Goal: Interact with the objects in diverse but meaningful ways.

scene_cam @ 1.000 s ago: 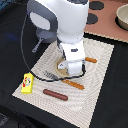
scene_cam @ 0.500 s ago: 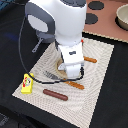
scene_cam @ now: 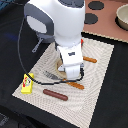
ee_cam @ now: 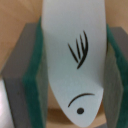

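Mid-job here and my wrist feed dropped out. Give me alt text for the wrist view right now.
A flat white fish with a black fin mark and curved black mouth line fills the frame, lying between the two green-padded fingers of the claw, which sit close against its sides. A tan surface shows behind it.

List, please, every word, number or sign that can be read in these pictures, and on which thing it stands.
No text can be read.
Yellow box: a small red mark, too blurred to read.
White fish, between the gripper's pads: only drawn black fin lines and an eye, no letters.
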